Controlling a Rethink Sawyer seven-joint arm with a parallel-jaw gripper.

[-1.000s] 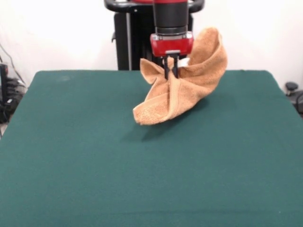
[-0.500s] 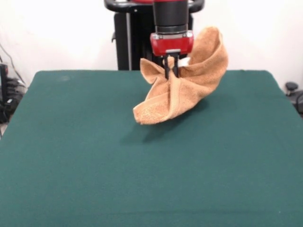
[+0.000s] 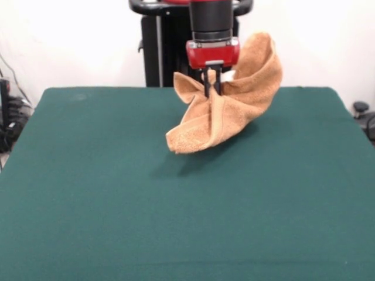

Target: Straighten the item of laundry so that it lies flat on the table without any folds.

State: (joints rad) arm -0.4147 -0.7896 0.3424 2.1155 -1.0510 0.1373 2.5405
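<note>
The small orange-tan terry-cloth towel (image 3: 225, 108) was seen lifted off the large dark green felt-topped table (image 3: 117, 205), bunched and hanging above the table's far middle part, with its shadow thrown on the cloth below it. It was pinched at a gathered fold by the black-fingered gripper (image 3: 211, 86), whose fingers were closed narrowly on the fabric. One lobe of towel was carried up beside the red wrist housing, while a hemmed corner drooped lowest toward the camera's left.

Several risks could be judged from this. Because the hold was taken on a bunched fold and not on a free corner or edge, the towel might be laid down still doubled, so that folds would be pressed in, not removed. The raised lobe might be dropped over the rest on release. Slippage from the narrow pinch was also possible if the cloth were dragged against the felt.

The arm was held nearly vertical, coming straight down from above, with the wrist directed at the table and the fingers pointed downward.
</note>
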